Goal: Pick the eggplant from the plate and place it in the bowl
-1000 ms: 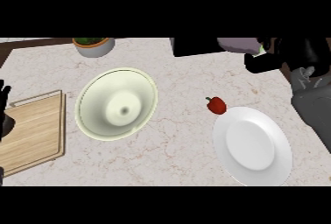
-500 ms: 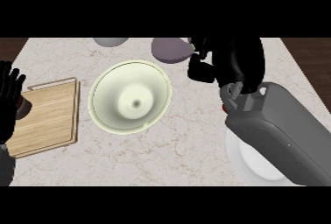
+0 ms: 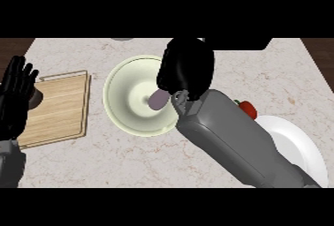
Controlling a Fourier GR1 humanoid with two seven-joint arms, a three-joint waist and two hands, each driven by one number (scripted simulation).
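The purple eggplant (image 3: pixel 157 99) shows under my right hand (image 3: pixel 187 66), over the middle of the pale green bowl (image 3: pixel 124 101). The hand's fingers curl round the eggplant and hide its upper part. I cannot tell whether the eggplant touches the bowl's floor. My grey right forearm (image 3: pixel 241 141) crosses the bowl's right rim and covers part of the white plate (image 3: pixel 297 145) at the lower right. The plate's visible part is bare. At the left edge my left hand (image 3: pixel 17 95) rests open, fingers up.
A wooden cutting board (image 3: pixel 62 110) lies left of the bowl, partly behind my left hand. A small red vegetable (image 3: pixel 248 108) sits by the plate's upper edge, next to my right forearm. The marble counter (image 3: pixel 130 163) ends at dark edges top left and top right.
My right hand has moved left from beside the bowl to over its right rim, and the eggplant now shows beneath it. The left hand has stayed at the left edge.
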